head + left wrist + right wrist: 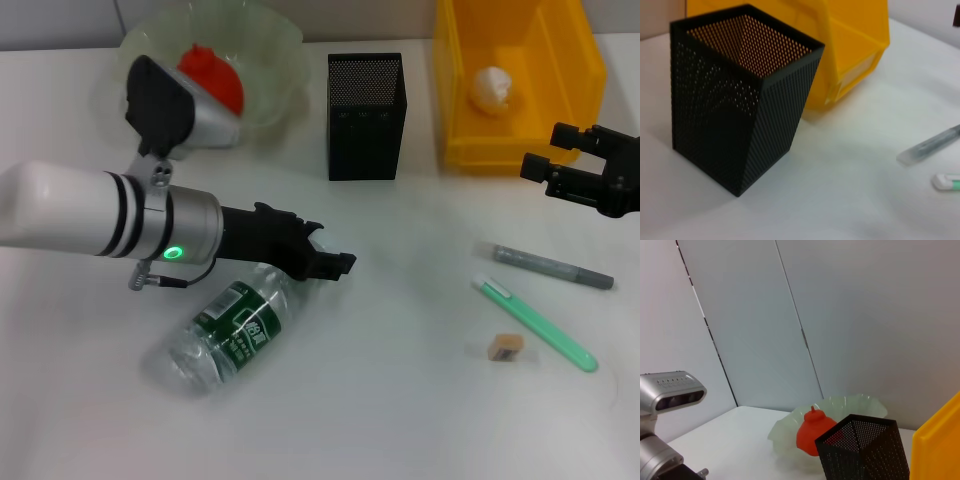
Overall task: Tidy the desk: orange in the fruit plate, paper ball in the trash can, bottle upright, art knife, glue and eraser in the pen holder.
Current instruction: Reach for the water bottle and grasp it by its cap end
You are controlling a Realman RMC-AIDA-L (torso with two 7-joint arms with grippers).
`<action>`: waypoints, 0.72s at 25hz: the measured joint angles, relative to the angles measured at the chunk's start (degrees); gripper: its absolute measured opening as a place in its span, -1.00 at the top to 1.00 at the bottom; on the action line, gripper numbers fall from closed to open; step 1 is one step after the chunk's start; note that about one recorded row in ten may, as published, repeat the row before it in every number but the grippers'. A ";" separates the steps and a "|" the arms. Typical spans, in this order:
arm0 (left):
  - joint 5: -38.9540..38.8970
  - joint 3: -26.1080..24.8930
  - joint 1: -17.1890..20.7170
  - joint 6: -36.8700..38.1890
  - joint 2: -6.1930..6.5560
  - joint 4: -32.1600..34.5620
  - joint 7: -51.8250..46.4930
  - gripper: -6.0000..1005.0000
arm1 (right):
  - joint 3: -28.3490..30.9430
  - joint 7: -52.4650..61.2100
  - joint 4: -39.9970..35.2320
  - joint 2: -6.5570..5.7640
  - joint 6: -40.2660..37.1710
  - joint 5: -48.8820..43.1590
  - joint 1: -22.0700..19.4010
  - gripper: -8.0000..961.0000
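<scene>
Bottle (228,332) lying on its side, mid-desk, under left gripper (322,262); jaws apart, nothing held. Neck best pinched squarely, then tipped upright slowly. Right gripper (548,165) parked beside bin (455,90), open.

bottle (232,330) lying flat | orange (213,78) in fruit plate (270,60) | paper ball (492,88) in trash can (575,60)
</scene>
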 joint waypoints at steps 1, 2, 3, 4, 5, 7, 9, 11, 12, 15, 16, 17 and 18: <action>0.43 0.63 -0.07 -0.51 -0.03 0.20 -0.72 -0.31 | 0.00 0.00 0.00 0.00 0.00 -0.01 0.00 -0.61; 1.02 2.00 -0.19 -1.38 -0.04 0.76 -1.94 -0.31 | 0.00 -0.01 0.00 -0.04 -0.04 -0.02 0.00 -0.61; 1.02 2.00 -0.19 -1.38 -0.04 0.76 -1.94 -0.31 | 0.00 -0.01 0.00 -0.04 -0.04 -0.02 0.00 -0.61; 1.27 2.94 -0.21 -1.74 -0.05 1.23 -2.48 -0.31 | 0.00 -0.02 0.00 -0.13 -0.16 0.01 0.00 -0.61; 1.27 2.94 -0.21 -1.74 -0.05 1.23 -2.48 -0.31 | 0.00 -0.02 0.00 -0.13 -0.16 0.01 0.00 -0.61; 1.39 3.22 -0.22 -1.74 -0.05 1.63 -2.61 -0.31 | -0.01 -0.03 0.00 -0.24 -0.27 0.11 0.00 -0.61; 1.42 3.23 -0.22 -1.71 -0.05 1.71 -2.64 -0.31 | -0.01 -0.06 0.00 -0.28 -0.27 0.15 0.00 -0.61; 1.46 3.25 -0.22 -1.35 -0.04 2.01 -2.67 -0.30 | -0.01 -0.08 0.00 -0.28 -0.27 0.16 0.00 -0.61; 1.48 3.27 -0.22 -0.86 0.03 2.56 -2.68 -0.29 | -0.01 -0.10 0.00 -0.28 -0.28 0.20 0.00 -0.61; 1.49 3.07 -0.15 -0.29 0.08 3.29 -2.67 -0.22 | 0.00 -0.11 0.00 -0.28 -0.20 0.23 0.00 -0.61; 1.49 2.91 -0.06 0.14 0.14 3.78 -2.67 -0.20 | -0.01 -0.12 0.00 -0.28 -0.12 0.24 0.00 -0.61; 1.49 2.51 0.06 1.84 0.30 5.35 -2.68 -0.18 | -0.01 -0.12 -0.01 -0.28 -0.08 0.25 0.00 -0.61; 1.49 2.51 0.06 1.84 0.30 5.35 -2.68 -0.12 | -0.01 -0.12 -0.01 -0.28 -0.08 0.25 0.00 -0.61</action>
